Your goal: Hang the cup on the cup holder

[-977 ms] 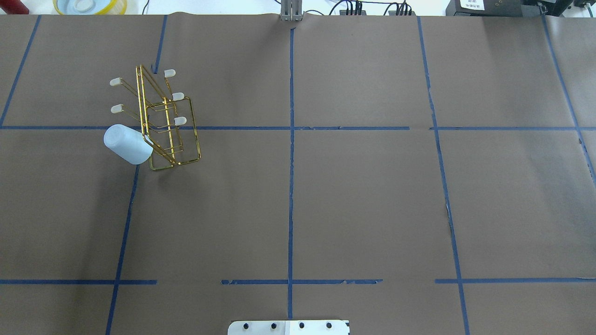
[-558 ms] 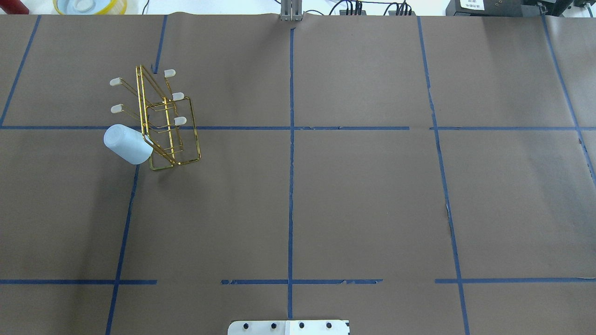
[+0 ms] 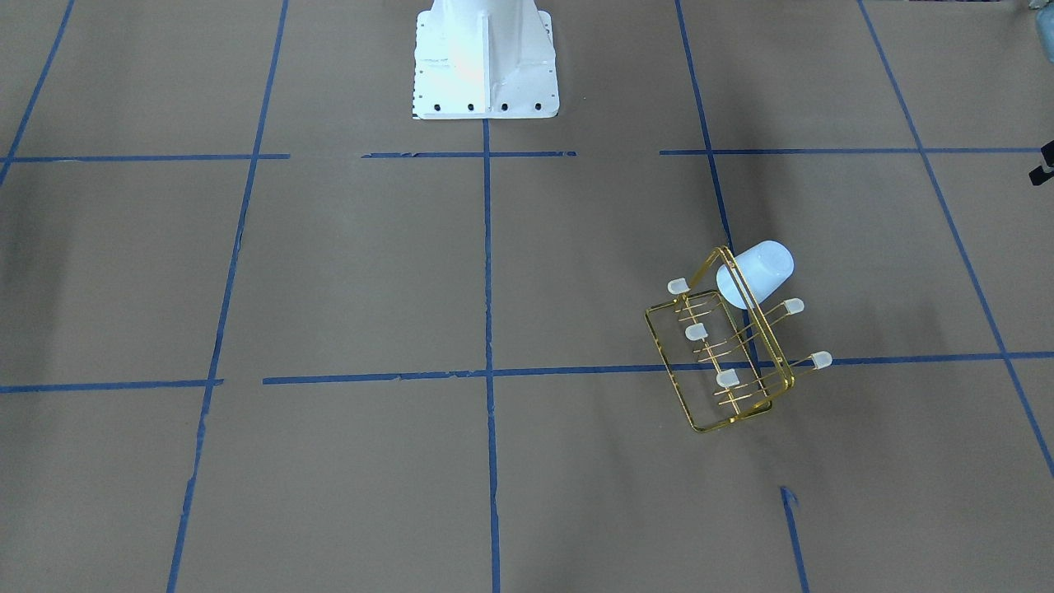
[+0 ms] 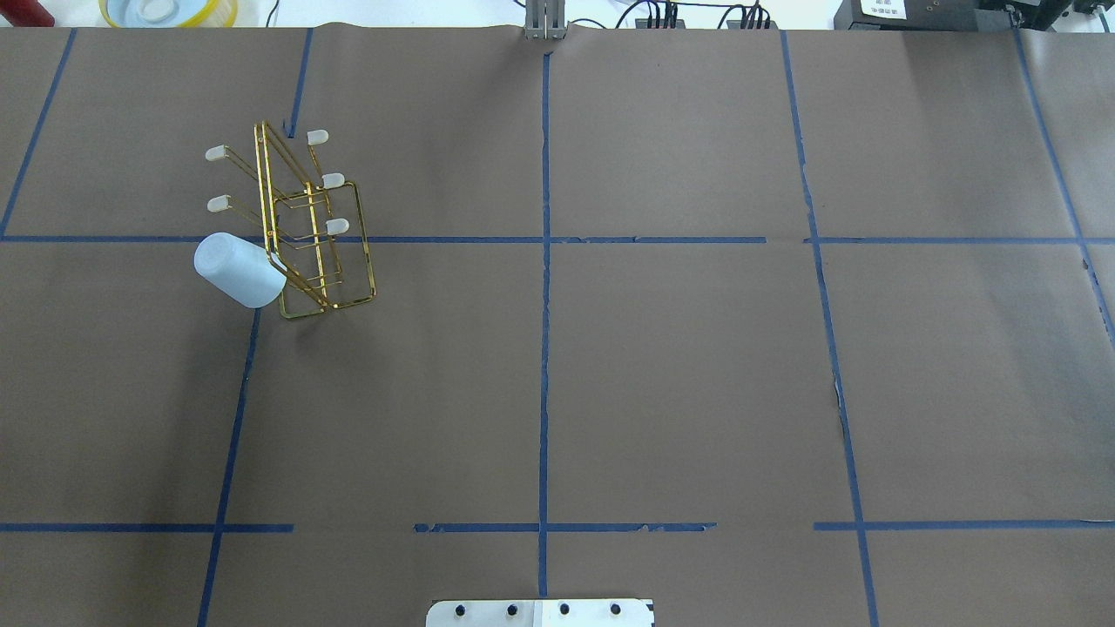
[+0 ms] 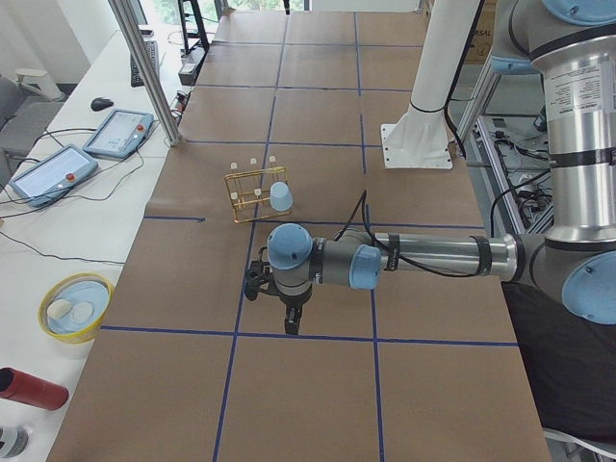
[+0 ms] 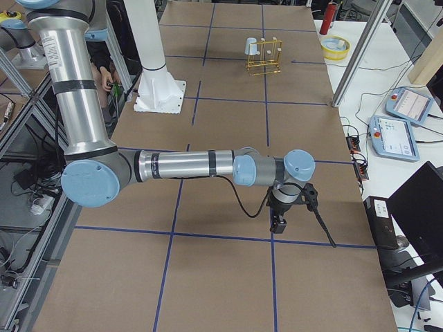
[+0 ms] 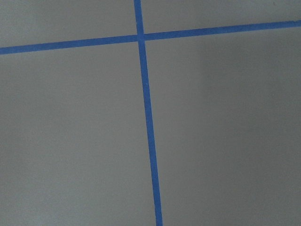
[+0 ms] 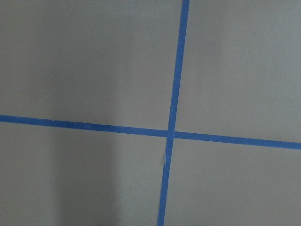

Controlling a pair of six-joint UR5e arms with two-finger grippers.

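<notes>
The pale blue-white cup [image 4: 237, 270] sits tilted, mouth inward, over the near-left prong of the gold wire cup holder [image 4: 324, 261], and hides that prong's cap. Both also show in the front view, the cup [image 3: 757, 272] on the holder [image 3: 725, 412]. The other white-capped prongs are bare. My left gripper [image 5: 292, 322] shows in the exterior left view and in part at the front view's right edge, hanging above the table well short of the holder [image 5: 250, 188]. My right gripper [image 6: 277, 223] shows in the exterior right view, and its tip at the top edge of the left view, far from the cup [image 6: 251, 47]. I cannot tell whether either is open or shut.
The robot's white base plate [image 4: 540, 612] is at the near edge. A yellow-rimmed bowl [image 4: 170, 10] and a red object [image 4: 26, 10] lie beyond the far left edge. A grey post [image 4: 544, 22] stands at the far middle. Blue tape lines cross the brown table cover.
</notes>
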